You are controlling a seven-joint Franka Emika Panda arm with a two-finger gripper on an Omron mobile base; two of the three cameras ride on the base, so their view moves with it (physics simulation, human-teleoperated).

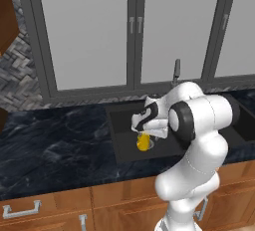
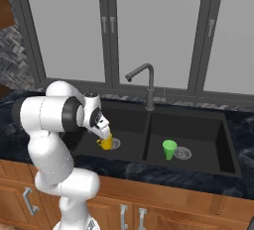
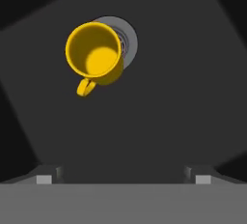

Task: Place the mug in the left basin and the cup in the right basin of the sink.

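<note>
My claw [image 3: 123, 178] is spread wide, gripping nothing, above the left basin [image 2: 126, 120] floor. In the hand view the mug [image 3: 94, 54] stands upright at 11 o'clock, handle toward 7, partly covering the drain [image 3: 128, 38]. The cup [image 2: 169, 149] stands upright in the right basin [image 2: 208, 125], just beside its drain [image 2: 183, 152].

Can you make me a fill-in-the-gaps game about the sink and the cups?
1. The yellow mug stands in the ______ basin of the sink.
2. The cup in the right basin is ______ in colour.
3. The gripper above the mug has its fingers ______.
4. The mug stands beside the round silver ______.

Missing words: left; green; open; drain
</note>
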